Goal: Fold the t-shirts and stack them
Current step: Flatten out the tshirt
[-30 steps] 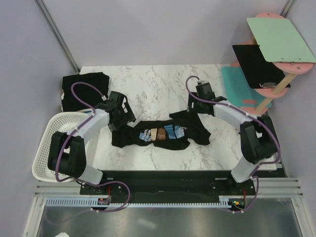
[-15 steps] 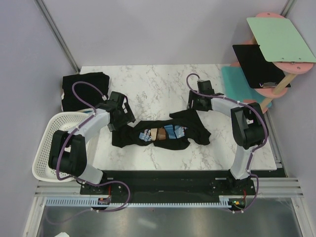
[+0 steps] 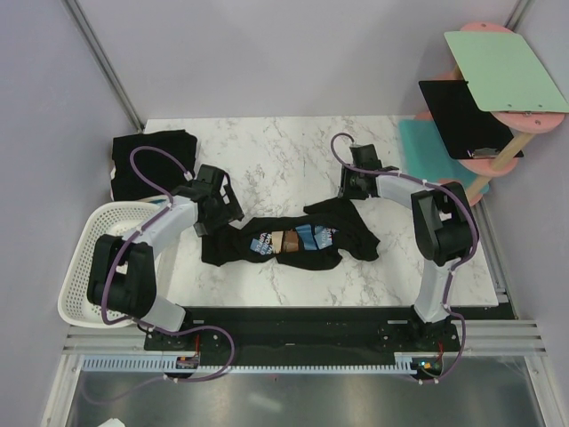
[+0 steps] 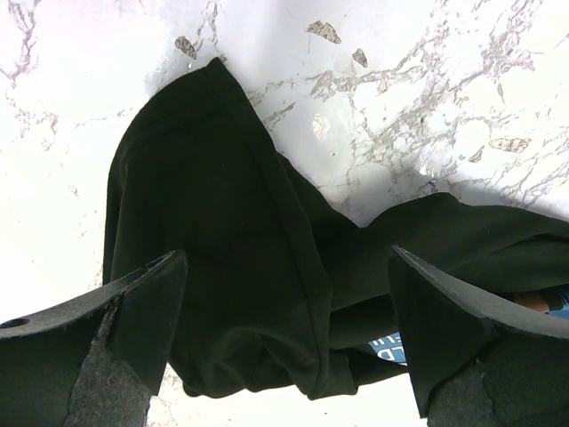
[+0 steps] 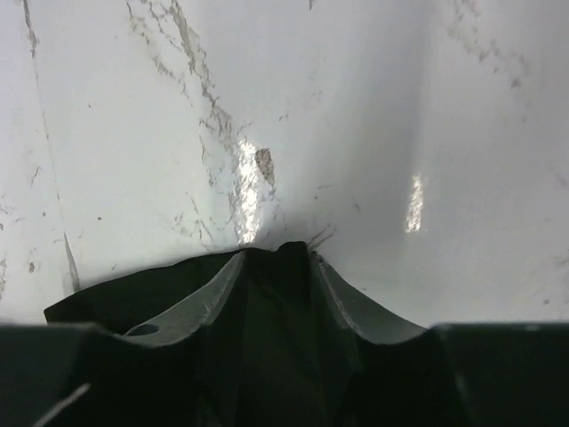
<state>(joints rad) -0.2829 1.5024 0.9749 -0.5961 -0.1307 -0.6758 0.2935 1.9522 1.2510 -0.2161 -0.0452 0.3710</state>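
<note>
The right gripper (image 5: 276,253) is closing on the far-right corner of the shirt (image 3: 293,240), with cloth between its fingers. The shirt lies crumpled on the table (image 3: 267,142), long axis left to right, running from the right gripper to the left gripper (image 4: 286,256), which hangs spread wide just above its left end. 1 second ago the right jaws stood wider and farther right; the left arm is unchanged. A 2nd shirt (image 3: 151,160) lies folded at the far-left corner.
</note>
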